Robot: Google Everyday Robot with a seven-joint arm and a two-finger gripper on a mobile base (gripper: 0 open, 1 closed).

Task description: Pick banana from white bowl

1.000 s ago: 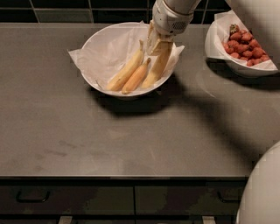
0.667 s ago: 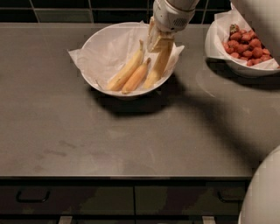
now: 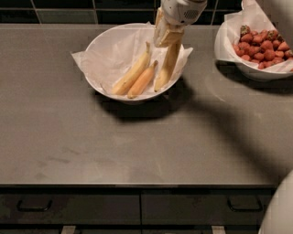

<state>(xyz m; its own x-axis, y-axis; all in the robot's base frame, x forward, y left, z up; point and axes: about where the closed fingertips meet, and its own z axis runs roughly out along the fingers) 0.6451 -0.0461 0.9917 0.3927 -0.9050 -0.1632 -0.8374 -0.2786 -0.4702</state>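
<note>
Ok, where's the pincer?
Top centre of the camera view: the pincer sits over the white bowl, right side, at the far end of the rightmost banana, left of the strawberry bowl.

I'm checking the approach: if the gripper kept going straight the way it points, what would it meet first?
The rightmost banana in the white bowl: the gripper hangs over its upper end, pointing down at it. Whether they already touch is unclear.

arm [image 3: 184,8]: from top edge, wrist down | tool [image 3: 167,40]: top centre, fingers seemingly clamping banana [image 3: 165,71]
</note>
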